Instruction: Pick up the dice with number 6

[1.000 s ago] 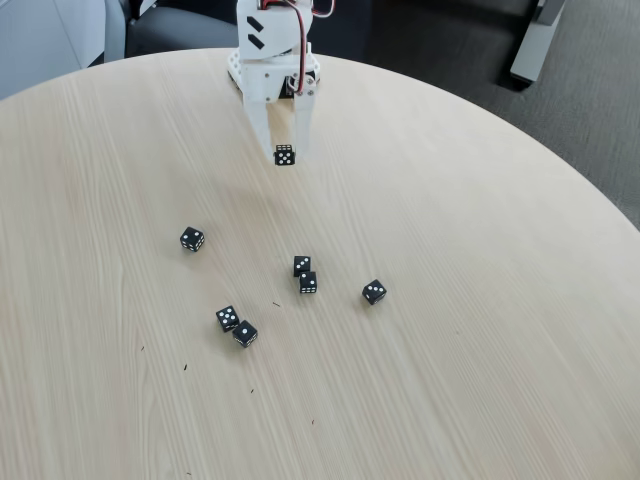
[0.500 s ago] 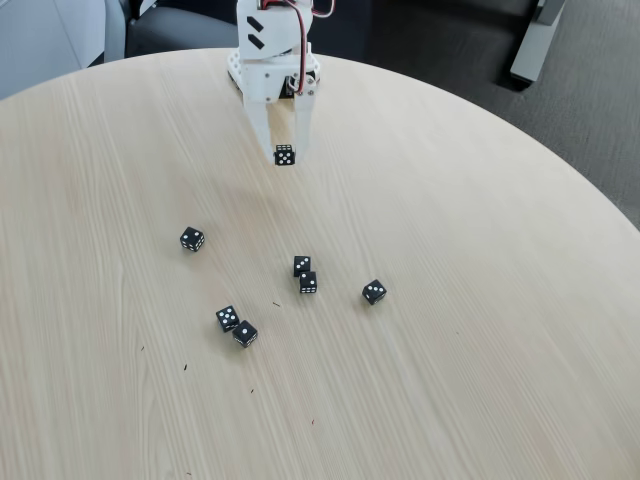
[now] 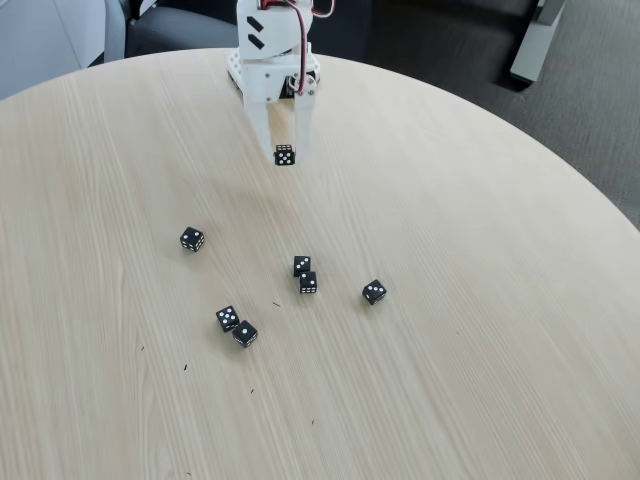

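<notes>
In the fixed view my white gripper [image 3: 282, 156] hangs at the far side of the round table, fingers pointing down. It is shut on a small black die [image 3: 285, 155], held off the table between the fingertips. The face toward the camera carries several white pips, so I take it for the dice with number 6. The pips are too small to count for sure.
Several other black dice lie on the light wooden table [image 3: 480, 330] nearer the camera: one at the left [image 3: 192, 239], a touching pair in the middle [image 3: 305, 274], one to the right [image 3: 374, 291], and a pair at the lower left [image 3: 236, 326]. The arm's base [image 3: 272, 70] stands at the far edge.
</notes>
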Available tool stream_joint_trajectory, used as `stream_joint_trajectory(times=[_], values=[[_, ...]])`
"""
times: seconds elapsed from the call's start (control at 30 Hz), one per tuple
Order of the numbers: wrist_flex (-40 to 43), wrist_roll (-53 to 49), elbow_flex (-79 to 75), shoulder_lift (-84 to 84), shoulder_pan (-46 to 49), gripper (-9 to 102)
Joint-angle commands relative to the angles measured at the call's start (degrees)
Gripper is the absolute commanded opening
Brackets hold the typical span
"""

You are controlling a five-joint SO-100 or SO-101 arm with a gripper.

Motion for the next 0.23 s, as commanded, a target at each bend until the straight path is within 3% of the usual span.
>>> stream_joint_trajectory(times=[0.0,0.2], values=[[0.18,0.70,-0.18,0.44,0.00,0],[0.18,1.41,-0.18,0.44,0.00,0]])
